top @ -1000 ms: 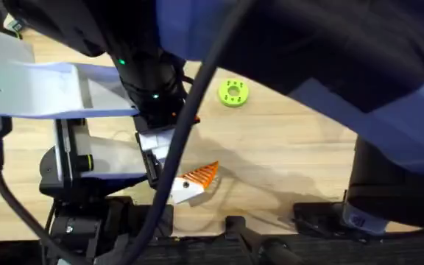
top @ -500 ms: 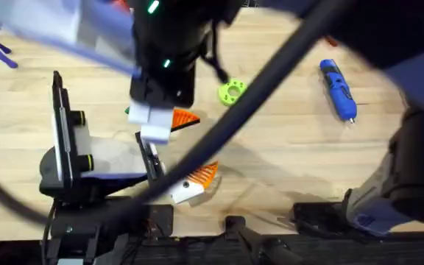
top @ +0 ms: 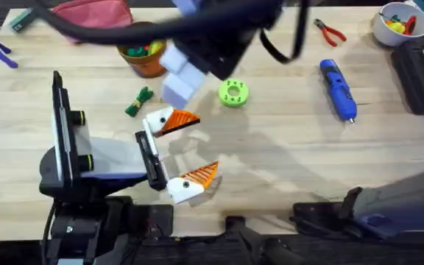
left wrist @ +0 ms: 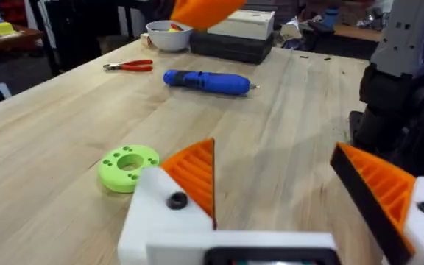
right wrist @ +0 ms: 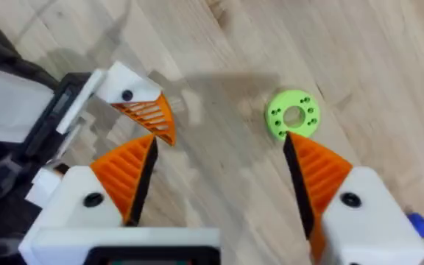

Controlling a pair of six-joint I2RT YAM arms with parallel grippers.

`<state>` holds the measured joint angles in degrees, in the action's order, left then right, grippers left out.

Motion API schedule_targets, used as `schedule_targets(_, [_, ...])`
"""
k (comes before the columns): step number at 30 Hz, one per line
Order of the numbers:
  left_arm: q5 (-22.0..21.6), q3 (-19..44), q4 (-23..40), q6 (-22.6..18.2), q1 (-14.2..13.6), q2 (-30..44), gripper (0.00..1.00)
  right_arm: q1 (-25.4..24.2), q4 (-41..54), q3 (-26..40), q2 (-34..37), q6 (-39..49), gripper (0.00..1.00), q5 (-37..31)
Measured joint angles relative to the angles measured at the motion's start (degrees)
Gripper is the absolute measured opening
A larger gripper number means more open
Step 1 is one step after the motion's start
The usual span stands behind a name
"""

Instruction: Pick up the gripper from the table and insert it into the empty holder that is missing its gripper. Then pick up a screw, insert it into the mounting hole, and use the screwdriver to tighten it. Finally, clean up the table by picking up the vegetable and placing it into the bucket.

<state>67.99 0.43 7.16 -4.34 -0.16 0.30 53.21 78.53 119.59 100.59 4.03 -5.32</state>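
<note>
bucket (top: pixel 147 60), colourful toys, perhaps fruit

Open left end effector (left wrist: pixel 278 191), green disc (left wrist: pixel 128 166) + screwdriver (left wrist: pixel 206 81) beyond

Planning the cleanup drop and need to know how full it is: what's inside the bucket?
The bucket holds colourful toy pieces, green and yellow visible at its rim. The right arm's blurred body crosses above it, hiding part of the opening, so its fill level cannot be judged.

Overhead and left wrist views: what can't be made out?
Bucket: overhead, the blurred right arm covers its far rim and part of its contents.
White bowl: overhead, cut off by the top edge.
Mounting hole: left wrist, dark spot too small to tell screw from empty hole.
</note>
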Motion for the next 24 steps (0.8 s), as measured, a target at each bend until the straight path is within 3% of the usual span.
schedule_targets(3, [0.00, 0.00, 0.00, 0.00, 0.00, 0.00, 0.985, -1.23, -4.04, -9.14, -6.06, -3.75, 0.994, -1.10])
schedule_targets(7, [-0.02, 0.00, 0.00, 0.00, 0.00, 0.00, 0.985, -6.34, -5.25, -21.07, -14.90, -9.84, 0.994, -3.00])
schedule_targets(16, [-0.02, 0.00, 0.00, 0.00, 0.00, -0.01, 0.985, -24.56, -8.66, -44.54, -31.94, -17.16, 0.993, -4.55])
schedule_targets(19, [-0.02, 0.00, 0.00, 0.00, 0.00, 0.01, 0.985, -30.09, -9.14, -48.46, -33.85, -17.75, 0.994, -4.57])
schedule_targets(24, [-0.02, 0.00, 0.00, 0.00, 0.00, 0.01, 0.985, -36.87, -8.88, -49.35, -33.65, -18.02, 0.994, -4.57])
